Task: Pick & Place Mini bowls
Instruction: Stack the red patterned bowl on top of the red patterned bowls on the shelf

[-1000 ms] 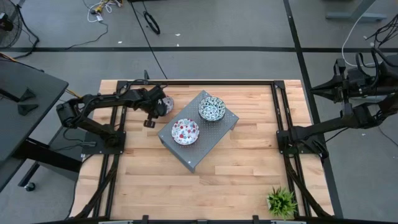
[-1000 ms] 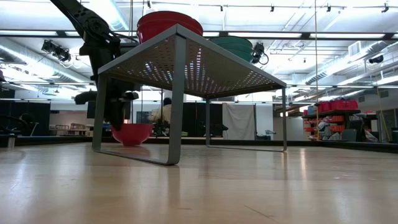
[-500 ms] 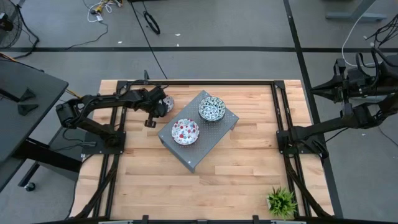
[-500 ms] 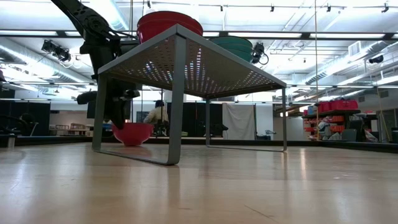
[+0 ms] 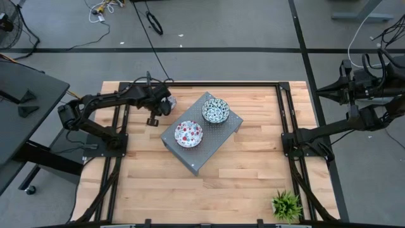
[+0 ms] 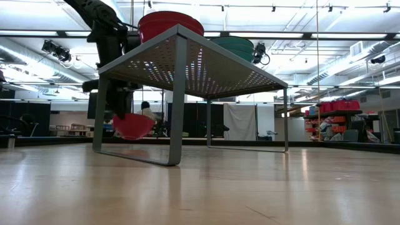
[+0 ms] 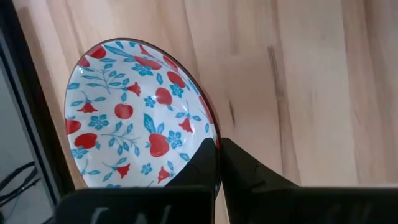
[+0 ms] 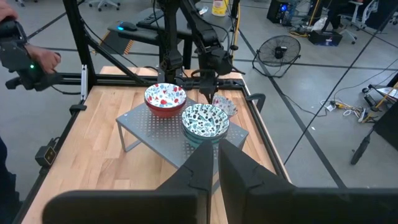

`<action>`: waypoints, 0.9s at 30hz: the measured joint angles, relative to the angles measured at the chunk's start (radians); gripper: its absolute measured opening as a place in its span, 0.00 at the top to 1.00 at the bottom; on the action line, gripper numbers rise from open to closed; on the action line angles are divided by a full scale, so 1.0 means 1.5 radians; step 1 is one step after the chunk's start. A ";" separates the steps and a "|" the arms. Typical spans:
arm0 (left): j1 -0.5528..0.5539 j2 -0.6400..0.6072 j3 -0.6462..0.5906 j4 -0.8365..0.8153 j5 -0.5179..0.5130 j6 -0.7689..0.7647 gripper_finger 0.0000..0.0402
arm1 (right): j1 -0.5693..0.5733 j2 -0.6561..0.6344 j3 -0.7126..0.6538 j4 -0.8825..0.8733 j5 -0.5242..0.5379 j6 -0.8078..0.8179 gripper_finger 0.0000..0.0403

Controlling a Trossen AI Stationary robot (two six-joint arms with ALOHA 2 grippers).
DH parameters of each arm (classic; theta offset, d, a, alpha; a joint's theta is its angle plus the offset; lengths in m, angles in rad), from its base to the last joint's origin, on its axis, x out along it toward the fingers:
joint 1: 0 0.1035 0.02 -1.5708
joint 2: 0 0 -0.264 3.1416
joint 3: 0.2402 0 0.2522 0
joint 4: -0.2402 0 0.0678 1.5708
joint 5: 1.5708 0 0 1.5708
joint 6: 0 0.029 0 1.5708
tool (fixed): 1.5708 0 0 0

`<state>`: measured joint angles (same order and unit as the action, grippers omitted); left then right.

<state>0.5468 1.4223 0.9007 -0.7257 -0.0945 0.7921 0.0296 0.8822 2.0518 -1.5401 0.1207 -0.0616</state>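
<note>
You've got a red-and-blue floral bowl, a teal-patterned bowl, grey perforated stand, light wood surface.

Metal stand mid-table, surroundings open.

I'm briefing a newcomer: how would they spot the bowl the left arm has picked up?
Find the grey perforated metal stand mid-table. Just off its far-left corner, the left hand pinches the rim of a red-patterned bowl, tilted clear of the wood. The other bowls sit level on the stand.
</note>
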 joint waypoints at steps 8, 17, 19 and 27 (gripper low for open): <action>0.000 0.000 0.056 -0.069 -0.035 0.001 0.98 | 0.000 0.000 0.000 0.000 0.000 0.000 0.93; -0.001 -0.056 0.133 -0.144 -0.062 0.000 0.98 | 0.000 0.000 0.000 0.000 0.000 0.000 0.93; -0.001 -0.065 0.150 -0.162 -0.065 -0.007 0.98 | 0.000 0.000 0.000 0.000 0.000 0.000 0.93; -0.032 -0.077 0.227 -0.210 -0.087 -0.014 0.98 | 0.000 0.000 0.000 0.000 0.000 0.000 0.93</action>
<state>0.4982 1.3071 1.2407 -1.0406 -0.2249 0.7704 0.0296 0.8822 2.0518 -1.5402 0.1207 -0.0616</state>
